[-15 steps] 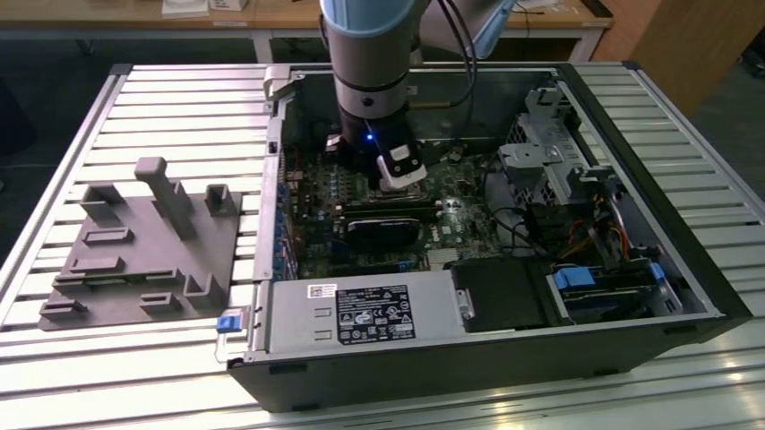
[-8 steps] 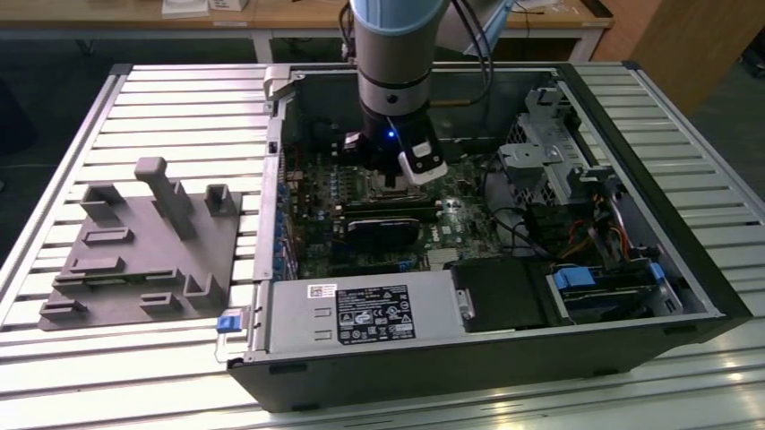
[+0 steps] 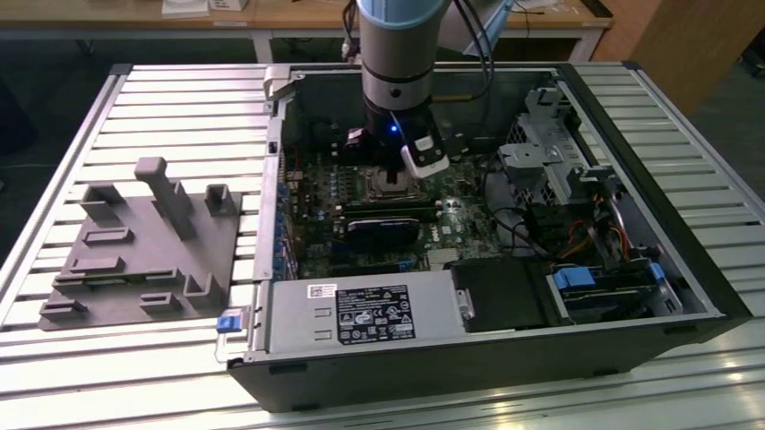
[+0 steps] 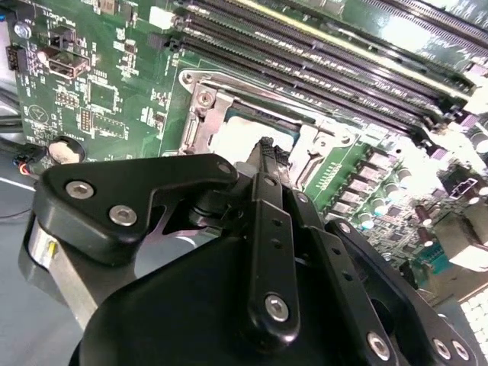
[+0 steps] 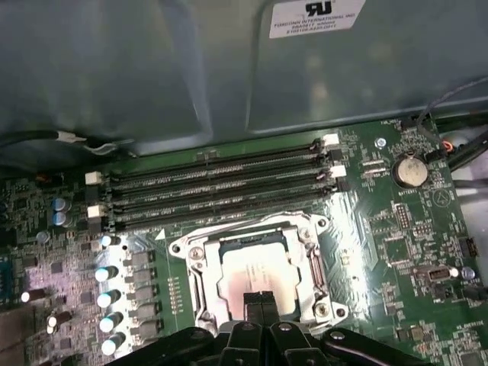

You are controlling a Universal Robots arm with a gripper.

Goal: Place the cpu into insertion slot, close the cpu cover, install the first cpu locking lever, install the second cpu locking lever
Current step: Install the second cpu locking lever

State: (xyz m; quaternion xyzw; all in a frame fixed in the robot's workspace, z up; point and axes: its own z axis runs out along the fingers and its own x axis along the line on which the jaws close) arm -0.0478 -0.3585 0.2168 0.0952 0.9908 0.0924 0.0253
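Observation:
The cpu (image 5: 242,268), a flat silver-grey square, lies in the socket on the green motherboard, and it also shows in the second wrist view (image 4: 231,142). A silvery cpu cover frame (image 5: 197,268) lies flat around it. A thin metal lever (image 5: 252,220) runs along the socket edge beside the memory slots. My gripper (image 5: 261,300) is shut with nothing between its fingers, and its tips sit right over the chip's near edge (image 4: 265,145). In the exterior view the arm reaches straight down into the open computer case, with the gripper (image 3: 400,182) at the socket (image 3: 382,188).
Black memory slots (image 5: 213,187) lie beside the socket, and the case wall (image 5: 191,69) rises behind them. A black card (image 3: 382,231), a power supply (image 3: 358,313) and a drive cage (image 3: 544,152) crowd the case. A grey fixture (image 3: 143,242) sits on the exterior view's left.

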